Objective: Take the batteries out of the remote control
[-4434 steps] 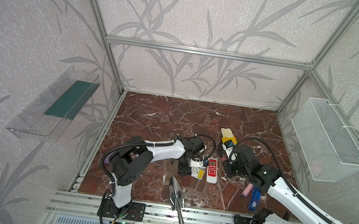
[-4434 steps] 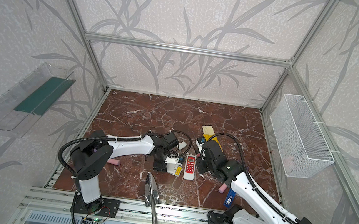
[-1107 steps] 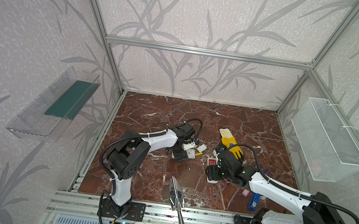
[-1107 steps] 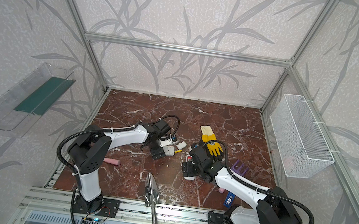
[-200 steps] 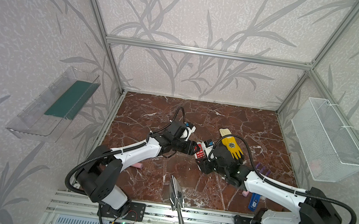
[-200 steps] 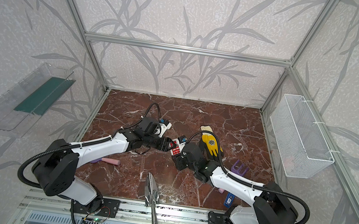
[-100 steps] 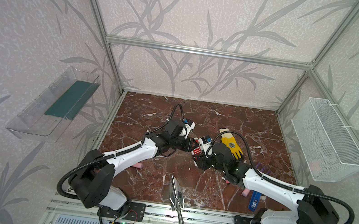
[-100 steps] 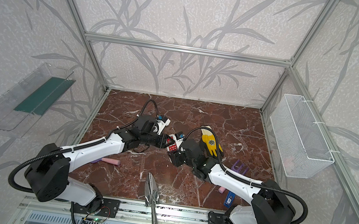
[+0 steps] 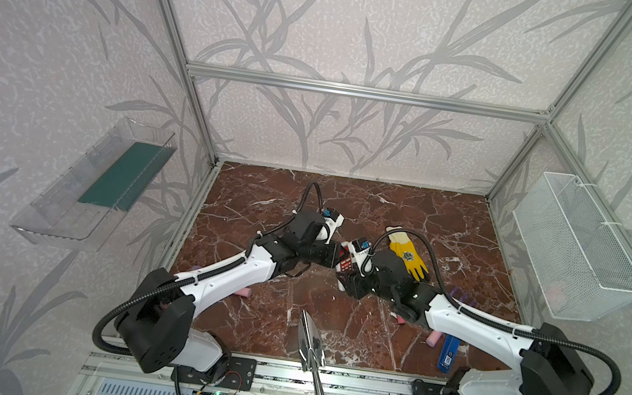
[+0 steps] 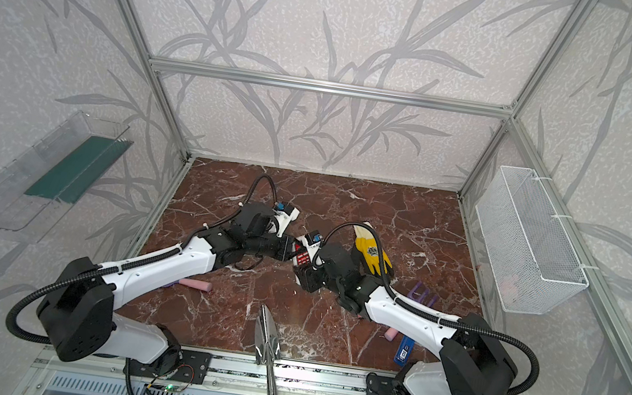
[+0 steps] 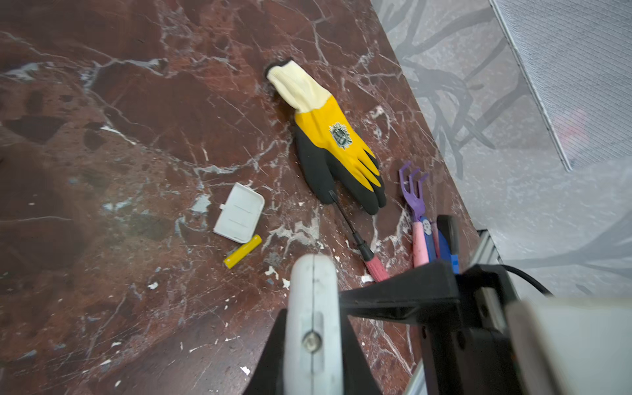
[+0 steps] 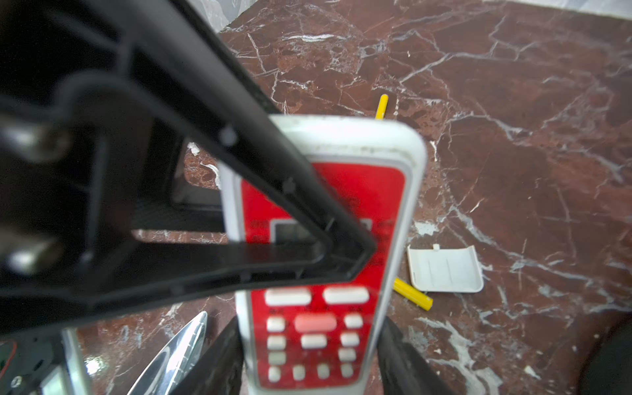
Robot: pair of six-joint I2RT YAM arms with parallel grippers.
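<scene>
I'm working in a robotics lab test cell, not a lived-in room. The space is a box framed in bare aluminium extrusion (image 9: pixel 362 92), its wall panels (image 9: pixel 331 20) papered with a grey leaf print. The marble-patterned surface (image 9: pixel 388 208) fills the floor of the box. My two arms, the left arm (image 9: pixel 227 278) and the right arm (image 9: pixel 476 326), are bolted to a metal rail (image 9: pixel 364 381) along the front edge, with loose wiring and a lit circuit board (image 9: pixel 215 394) below it. A clear acrylic bin (image 9: pixel 64 213) and a white wire basket (image 9: pixel 575 252) hang on opposite walls. Scattered props such as a work glove (image 9: pixel 409 255) and a garden trowel (image 9: pixel 312 340) look like test items.
</scene>
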